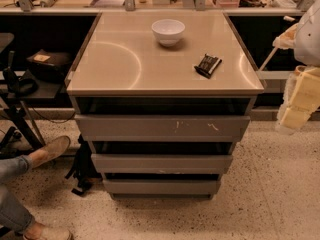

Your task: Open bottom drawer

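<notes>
Gripper (299,99): at the right edge of the view, about level with the cabinet top (125,59) and well apart from every drawer; it stands fully open.
Bottom drawer (161,186): far below and to the left of the gripper, the lowest of three grey fronts, plain and near the floor; we judge it not yet pulled out.
Neighbouring fronts: middle drawer (161,163) just above it; scratched top drawer (161,128) higher, nearer the gripper's height.
Risk, wrong front: the fronts are alike and closely stacked, so we judge that a descent stopped short would catch the middle one.
Risk, slip: no handle shows, so a hold on the thin upper edge could slide off.
Risk, obstruction: a seated person's shoe (50,150) and a black bag (82,170) lie beside the cabinet, on the side away from the gripper, at floor level.
Containers: white bowl (168,31) on the top looks empty; the drawer interiors are hidden from us.
</notes>
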Robot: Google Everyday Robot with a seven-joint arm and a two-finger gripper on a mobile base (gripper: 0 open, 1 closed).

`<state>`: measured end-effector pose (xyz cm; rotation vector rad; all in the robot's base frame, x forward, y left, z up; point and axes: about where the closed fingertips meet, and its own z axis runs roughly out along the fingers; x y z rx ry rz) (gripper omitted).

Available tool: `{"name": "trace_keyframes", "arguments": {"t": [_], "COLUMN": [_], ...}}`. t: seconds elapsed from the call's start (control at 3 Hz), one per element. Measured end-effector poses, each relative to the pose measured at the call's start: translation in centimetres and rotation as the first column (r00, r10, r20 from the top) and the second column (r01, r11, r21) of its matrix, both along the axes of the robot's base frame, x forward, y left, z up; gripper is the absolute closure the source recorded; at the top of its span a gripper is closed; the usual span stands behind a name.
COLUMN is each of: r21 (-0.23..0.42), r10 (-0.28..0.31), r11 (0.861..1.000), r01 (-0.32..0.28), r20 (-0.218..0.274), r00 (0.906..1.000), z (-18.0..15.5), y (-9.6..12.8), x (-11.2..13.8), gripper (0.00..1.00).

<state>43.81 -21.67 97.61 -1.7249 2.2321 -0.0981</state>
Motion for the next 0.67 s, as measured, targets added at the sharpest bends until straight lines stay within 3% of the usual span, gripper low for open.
{"name": "trace_keyframes", "arguments": {"t": [0.67], "r21": [0.021], "r10": [0.01], "r11": [1.0], "r01": [-0.01], "r20": [0.02], "r00": [0.9997], "z": [0.08], "y": [0.49], "x": [-0.04], "gripper": [0.0]}}
